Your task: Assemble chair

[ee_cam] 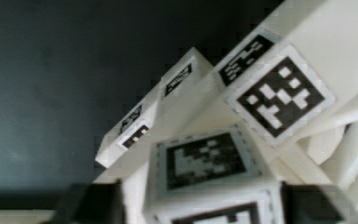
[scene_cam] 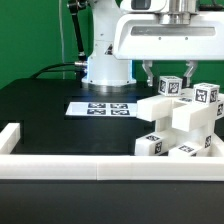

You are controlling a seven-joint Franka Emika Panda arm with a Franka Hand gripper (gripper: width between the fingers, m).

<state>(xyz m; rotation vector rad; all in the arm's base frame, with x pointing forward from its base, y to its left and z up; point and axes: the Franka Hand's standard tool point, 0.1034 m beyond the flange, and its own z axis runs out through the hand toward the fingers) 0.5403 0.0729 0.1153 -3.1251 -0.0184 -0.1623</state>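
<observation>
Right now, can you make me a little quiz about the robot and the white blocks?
1. True or false: the marker board lies flat on the black table.
2. Where are the white chair parts piled? A) at the exterior view's left, B) at the exterior view's right beside the white border wall, C) on the marker board.
3. Fill in: the gripper is right above the ____.

Key
1. True.
2. B.
3. Chair parts. Its fingers reach down on either side of a tagged block at the top of the pile; whether they grip it cannot be told.
</observation>
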